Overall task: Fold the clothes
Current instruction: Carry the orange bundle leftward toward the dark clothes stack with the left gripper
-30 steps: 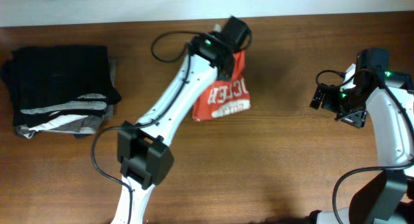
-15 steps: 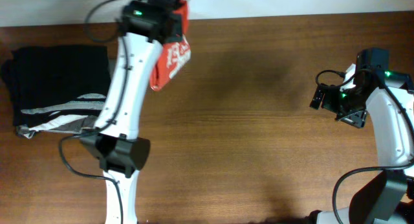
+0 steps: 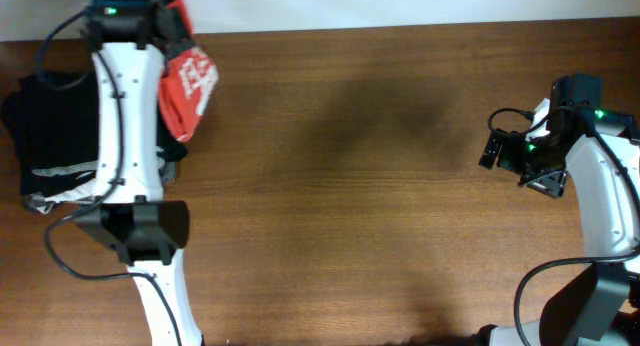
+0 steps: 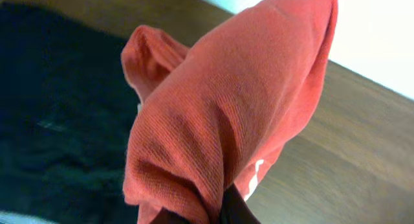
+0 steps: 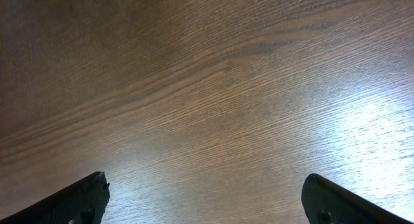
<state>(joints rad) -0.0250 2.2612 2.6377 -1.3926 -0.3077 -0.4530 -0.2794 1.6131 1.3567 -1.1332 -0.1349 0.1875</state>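
While the right hand (image 3: 490, 146) sits at mid-depth on the right, low over the wood surface (image 3: 350, 206), its fingers (image 5: 77, 201) are spread wide apart. The right wrist view shows the right hand (image 5: 210, 201) with one dark tip in each bottom corner and only wood grain (image 5: 207, 88) between them.

On the left side a stack (image 3: 60, 126) of folded garments lies on the surface: black on top, with grey and white edges showing at its near side. The left arm (image 3: 125, 166) reaches from the near edge straight across this stack toward the far edge.

The shirt (image 3: 188, 86), orange-red, hangs bunched from the left hand (image 3: 170, 16). Overhead, its lower end overlaps the stack's right edge, and I cannot tell whether it touches the stack. White lettering (image 3: 197, 76) shows on one crumpled face.

In the left wrist view the left hand (image 4: 200, 214) is clamped on the shirt (image 4: 226, 120), with dark tips pinching the cloth at the bottom of the frame. The fabric is gathered in thick folds, with dark cloth of the stack (image 4: 52, 120) behind it on the left and wood on the right.

The left hand is at the far left edge of the surface, by a pale strip (image 3: 400, 6) beyond.
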